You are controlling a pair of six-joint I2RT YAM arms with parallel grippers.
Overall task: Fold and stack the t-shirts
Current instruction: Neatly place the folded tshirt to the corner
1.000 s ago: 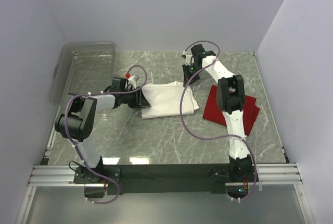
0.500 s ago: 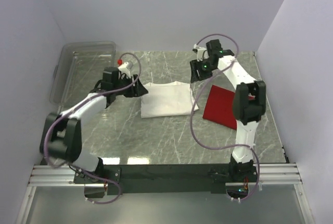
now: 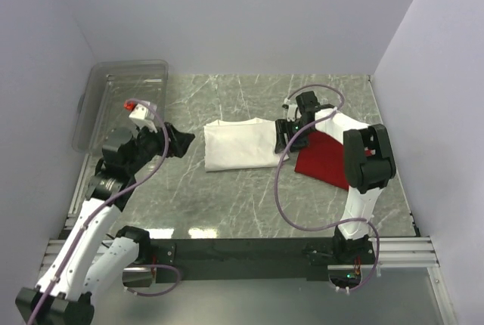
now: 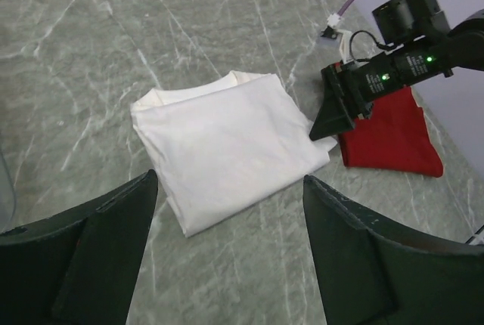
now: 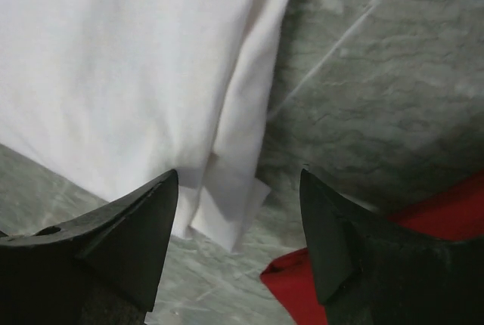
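Both arms have let go and drawn off the white t-shirt [image 3: 240,145]: the left arm has swung back toward the near left, and the right one has come down from the far side to the shirt's right edge. Nearest, the left pincer [image 3: 179,140] hangs wide open with nothing in it. It points right at the white shirt, which lies folded in a rectangle in the middle of the worktop [image 3: 227,204], its long axis running left to right. The right pincer [image 3: 283,133], jaws also spread and empty, hovers over that shirt's right hem. Just beside that hem, on its right, lies the red t-shirt [image 3: 327,165], partly hidden under the right arm. Adjusting the white shirt's right edge looks to be the next step, and the right arm is much the nearer to the red shirt. At the far left stands the clear bin [image 3: 113,113].
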